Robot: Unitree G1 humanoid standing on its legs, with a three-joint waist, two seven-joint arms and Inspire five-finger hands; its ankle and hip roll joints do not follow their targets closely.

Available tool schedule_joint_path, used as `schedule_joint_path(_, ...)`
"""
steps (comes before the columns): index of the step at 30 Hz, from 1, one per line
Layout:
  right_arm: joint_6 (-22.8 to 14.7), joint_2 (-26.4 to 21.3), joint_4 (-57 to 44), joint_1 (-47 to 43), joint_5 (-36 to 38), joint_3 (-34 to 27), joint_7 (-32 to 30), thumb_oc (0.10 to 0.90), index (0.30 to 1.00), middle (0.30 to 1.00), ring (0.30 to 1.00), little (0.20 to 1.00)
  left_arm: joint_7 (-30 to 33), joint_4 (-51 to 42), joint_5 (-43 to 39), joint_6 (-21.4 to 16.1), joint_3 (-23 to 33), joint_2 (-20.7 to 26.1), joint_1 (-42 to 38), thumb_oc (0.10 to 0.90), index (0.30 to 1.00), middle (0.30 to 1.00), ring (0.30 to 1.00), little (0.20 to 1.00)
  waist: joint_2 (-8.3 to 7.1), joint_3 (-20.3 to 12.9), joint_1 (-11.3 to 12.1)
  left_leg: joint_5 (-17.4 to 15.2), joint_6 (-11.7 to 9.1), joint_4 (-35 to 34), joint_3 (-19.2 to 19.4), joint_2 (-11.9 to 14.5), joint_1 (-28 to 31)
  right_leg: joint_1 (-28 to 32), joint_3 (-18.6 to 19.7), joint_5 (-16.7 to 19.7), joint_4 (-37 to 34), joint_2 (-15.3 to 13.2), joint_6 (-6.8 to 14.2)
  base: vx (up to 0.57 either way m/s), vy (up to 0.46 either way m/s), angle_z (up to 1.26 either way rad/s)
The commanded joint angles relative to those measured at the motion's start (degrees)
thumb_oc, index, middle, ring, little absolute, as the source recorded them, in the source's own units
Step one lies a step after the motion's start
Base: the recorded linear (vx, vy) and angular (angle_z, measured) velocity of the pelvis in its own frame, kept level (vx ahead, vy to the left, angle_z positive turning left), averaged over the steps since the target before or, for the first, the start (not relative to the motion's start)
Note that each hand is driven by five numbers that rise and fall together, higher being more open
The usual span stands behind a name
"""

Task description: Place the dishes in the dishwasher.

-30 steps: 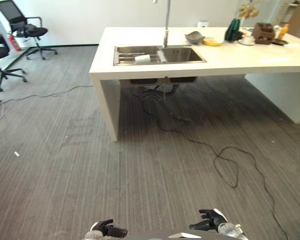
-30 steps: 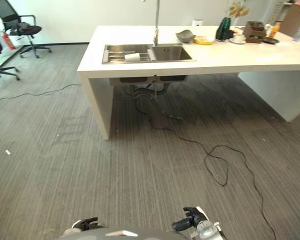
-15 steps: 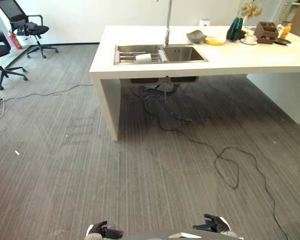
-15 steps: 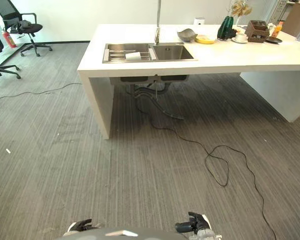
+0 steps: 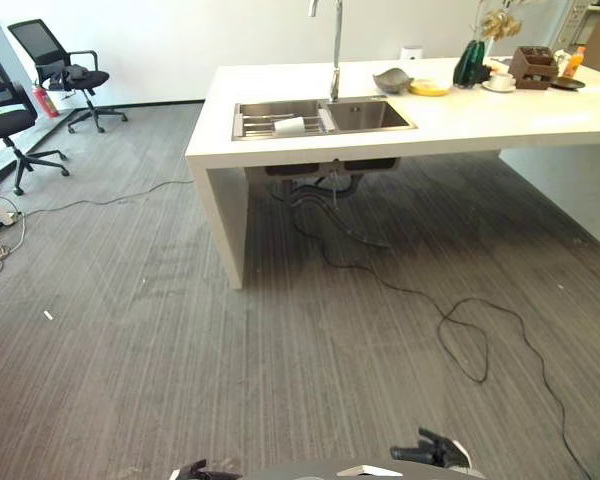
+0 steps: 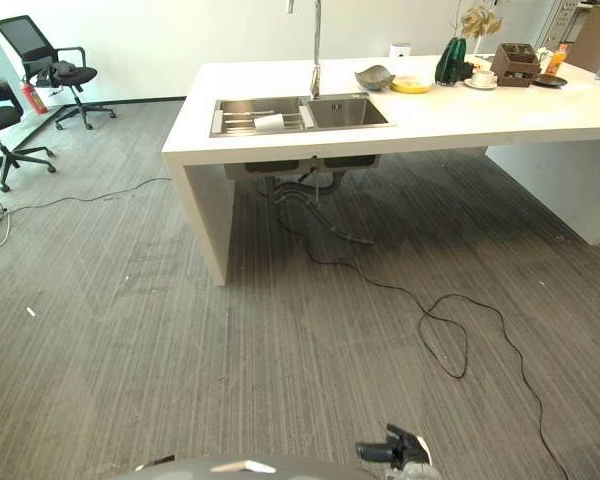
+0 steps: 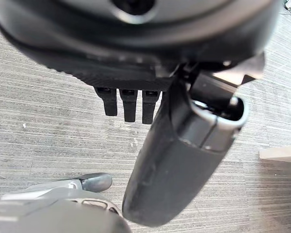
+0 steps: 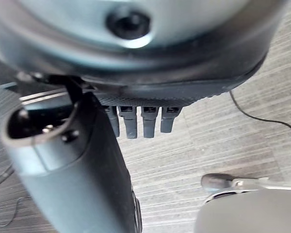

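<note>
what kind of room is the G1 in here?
Likely an office kitchenette or test lab: a white counter with a built-in double sink and tall faucet, grey carpet, and office chairs along the far wall.

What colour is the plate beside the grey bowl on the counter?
Yellow plate, clearest in the right eye view.

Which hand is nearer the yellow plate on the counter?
Right. The right hand sits more nearly below the yellow plate; the left hand is farther off to the side.
</note>
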Motion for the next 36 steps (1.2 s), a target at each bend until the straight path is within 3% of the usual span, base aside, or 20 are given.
schedule_joint_path(1, -3.89, 1.01, -6.33, -3.91, 4.58, 1.61, -1.17, 0.800, 0.900, 0.900, 0.900, 0.900, 2.48, 2.39, -6.09, -2.45, 3.88, -0.05, -4.06, 0.800, 0.900, 0.900, 0.900, 0.900, -2.94, 0.15, -0.38, -1.78, -1.95, -0.87, 0.89, -1.66, 0.05, 2.50, -0.94, -1.69, -4.78, -3.41, 6.80, 0.00, 0.000, 0.00)
schedule_joint_path(10, -2.96, 1.11, -7.00, -3.55, 9.79, 1.91, 1.20, 0.800, 0.900, 0.900, 0.900, 0.900, 0.59, 1.65, -12.77, -2.96, 4.78, -1.38, -3.68, 0.800, 0.900, 0.900, 0.900, 0.900, -2.43, 0.95, 0.09, -1.41, -2.39, -0.87, 0.34, -1.29, 0.29, 2.82, -2.28, -2.64, -4.36, -2.89, 6.06, 0.02, -0.031, 0.09)
schedule_joint_path(13, -2.48, -0.20, -3.11, -2.05, 8.01, 0.11, 2.82, 0.800, 0.900, 0.900, 0.900, 0.900, -0.15, 1.58, -12.24, -3.04, 5.29, -1.39, -3.64, 0.800, 0.900, 0.900, 0.900, 0.900, -2.29, 1.32, -0.11, -1.32, -2.43, -0.87, 0.19, -1.20, 0.44, 2.79, -2.44, -2.83, -4.20, -2.77, 5.98, 0.01, -0.023, 0.04)
schedule_joint_path(14, -2.34, 0.10, 6.16, -3.18, 7.32, -3.14, 4.27, 0.800, 0.900, 0.900, 0.900, 0.900, -2.03, 2.38, -13.53, -2.98, 4.86, -2.44, -4.04, 0.800, 0.900, 0.900, 0.900, 0.900, -1.54, 2.65, -0.75, -1.49, -2.22, 0.17, 0.48, -0.95, 0.44, 2.06, -2.10, -3.25, -2.88, -2.74, 5.74, -0.01, -0.007, 0.05)
schedule_joint_path(16, -2.36, 0.09, 6.19, -3.22, 7.32, -3.15, 4.28, 0.800, 0.900, 0.900, 0.900, 0.900, -2.03, 2.39, -13.53, -2.98, 4.87, -2.45, -4.07, 0.800, 0.900, 0.900, 0.900, 0.900, -1.53, 2.69, -0.73, -1.49, -2.22, 0.17, 0.50, -0.95, 0.46, 2.06, -2.08, -3.26, -2.86, -2.74, 5.74, -0.02, -0.023, 0.00)
schedule_joint_path(17, -2.23, 0.07, 9.43, -7.14, 9.03, -5.89, 3.96, 0.800, 0.900, 0.900, 0.900, 0.900, -3.74, 2.78, -17.15, -2.59, 4.46, -3.83, -4.77, 0.800, 0.900, 0.900, 0.900, 0.900, -1.45, 5.12, -0.36, -3.29, -2.95, 10.95, 0.58, -0.37, -4.55, 1.00, -1.29, -4.16, -0.78, -3.46, 4.87, -0.04, -0.040, -0.08)
schedule_joint_path(18, -2.25, 0.05, 9.48, -7.25, 9.05, -5.96, 3.98, 0.800, 0.900, 0.900, 0.900, 0.900, -3.76, 2.84, -17.20, -2.61, 4.42, -3.84, -4.89, 0.800, 0.900, 0.900, 0.900, 0.900, -1.34, 4.99, -0.37, -3.82, -2.99, 12.00, 0.48, -0.12, -5.32, 0.65, -1.35, -4.22, -0.61, -3.35, 4.82, 0.01, -0.130, -0.18)
schedule_joint_path(19, -2.10, -0.72, 11.36, -7.06, 10.44, -7.51, 4.36, 0.800, 0.900, 0.900, 0.900, 0.900, -4.95, 2.64, -20.11, -2.89, 4.46, -4.43, -5.22, 0.800, 0.900, 0.900, 0.900, 0.900, -1.80, 6.36, -0.26, -0.74, -5.90, 22.98, 2.31, 2.29, -9.84, 1.25, -1.93, -4.72, -0.94, -3.74, 3.94, 0.08, -0.137, -0.23)
schedule_joint_path(21, -1.61, -1.66, 12.31, -7.16, 11.31, -8.51, 4.47, 0.800, 0.900, 0.900, 0.900, 0.900, -6.45, 2.23, -22.46, -2.69, 3.96, -5.13, -6.39, 0.800, 0.900, 0.900, 0.900, 0.900, -2.10, 8.70, 0.57, 5.06, -9.29, 29.85, 3.96, 4.74, -13.96, 4.19, -3.24, -5.09, -2.44, -4.34, 3.42, 0.08, -0.116, -0.10)
schedule_joint_path(22, -1.61, -1.66, 12.31, -7.16, 11.31, -8.51, 4.47, 0.800, 0.900, 0.900, 0.900, 0.900, -6.45, 2.23, -22.46, -2.69, 3.96, -5.13, -6.39, 0.800, 0.900, 0.900, 0.900, 0.900, -2.10, 8.70, 0.57, 5.06, -9.29, 29.85, 3.96, 4.74, -13.96, 4.19, -3.24, -5.09, -2.44, -4.34, 3.42, 0.16, -0.013, 0.38)
schedule_joint_path(23, -0.74, -2.00, 13.56, -7.33, 11.12, -8.86, 4.26, 0.800, 0.900, 0.900, 0.900, 0.900, -6.61, 1.92, -22.79, -2.79, 3.28, -5.84, -6.94, 0.800, 0.900, 0.900, 0.900, 0.900, -1.40, 9.40, 0.65, 7.00, -8.89, 25.51, 9.29, 7.71, -17.59, 6.07, -4.94, -6.23, -3.38, -4.05, 3.62, 0.23, 0.043, 0.51)
schedule_joint_path(24, -0.36, -2.29, 14.02, -7.52, 10.20, -8.76, 4.30, 0.800, 0.900, 0.900, 0.900, 0.900, -6.74, 1.99, -22.56, -2.70, 3.16, -6.25, -6.84, 0.800, 0.900, 0.900, 0.900, 0.900, -1.03, 9.40, 1.18, 6.14, -8.06, 21.81, 10.10, 7.73, -18.57, 7.13, -4.85, -6.80, -4.21, -3.79, 3.88, 0.37, 0.102, 0.77)
schedule_joint_path(26, 0.09, -2.48, 14.57, -7.00, 8.24, -8.31, 4.65, 0.800, 0.900, 0.900, 0.900, 0.900, -6.58, 2.26, -22.61, -2.69, 3.25, -6.90, -5.80, 0.800, 0.900, 0.900, 0.900, 0.900, 0.22, 9.02, 2.02, 8.43, -7.19, 11.92, 9.88, 7.60, -19.08, 8.68, -4.31, -8.12, -4.48, -3.03, 4.71, 0.31, 0.123, 0.38)
schedule_joint_path(27, 0.10, -2.48, 14.57, -6.99, 8.24, -8.31, 4.65, 0.800, 0.900, 0.900, 0.900, 0.900, -6.57, 2.25, -22.61, -2.69, 3.25, -6.90, -5.79, 0.800, 0.900, 0.900, 0.900, 0.900, 0.17, 9.06, 2.02, 8.53, -7.18, 11.73, 9.92, 7.50, -18.93, 8.74, -4.32, -8.14, -4.48, -3.09, 4.72, 0.41, 0.169, -0.15)
schedule_joint_path(28, 0.10, -3.08, 14.94, -6.91, 6.52, -7.84, 4.67, 0.800, 0.900, 0.900, 0.900, 0.900, -6.92, 2.36, -23.50, -2.86, 3.37, -7.62, -4.58, 0.800, 0.900, 0.900, 0.900, 0.900, 0.84, 8.88, 2.91, 9.95, -6.94, 2.37, 9.01, 8.85, -20.90, 10.89, -3.77, -9.89, -4.54, -3.27, 5.60, 0.40, 0.155, -0.22)
schedule_joint_path(30, 0.32, -3.39, 15.49, -7.42, 5.59, -7.48, 4.50, 0.800, 0.900, 0.900, 0.900, 0.900, -7.25, 2.83, -24.42, -2.64, 3.70, -7.83, -3.65, 0.800, 0.900, 0.900, 0.900, 0.900, 0.95, 8.33, 3.92, 11.27, -7.08, 0.24, 7.79, 10.28, -22.00, 12.54, -2.30, -10.81, -3.98, -3.45, 5.70, 0.46, 0.129, 0.01)
schedule_joint_path(34, 0.35, -2.67, 15.57, -6.59, 4.75, -7.85, 5.07, 0.800, 0.900, 0.900, 0.900, 0.900, -7.02, 3.08, -25.34, -2.90, 5.01, -7.59, -2.62, 0.800, 0.900, 0.900, 0.900, 0.900, 0.74, 5.97, 4.02, 13.26, -6.24, -0.58, 10.20, 9.70, -19.62, 14.37, -1.09, -12.11, -1.71, -3.65, 6.35, 0.34, 0.063, -0.13)
schedule_joint_path(36, -0.34, -1.86, 14.46, -6.23, 5.84, -8.20, 4.64, 0.800, 0.900, 0.900, 0.900, 0.900, -4.11, -5.22, -23.71, -6.73, 2.13, -7.13, -3.84, 0.800, 0.900, 0.900, 0.900, 0.900, -0.78, 4.41, 4.49, 12.47, -4.25, -0.67, 10.34, 5.59, -17.44, 12.34, -1.17, -11.56, 6.53, -6.31, 8.80, 0.51, 0.187, -0.07)
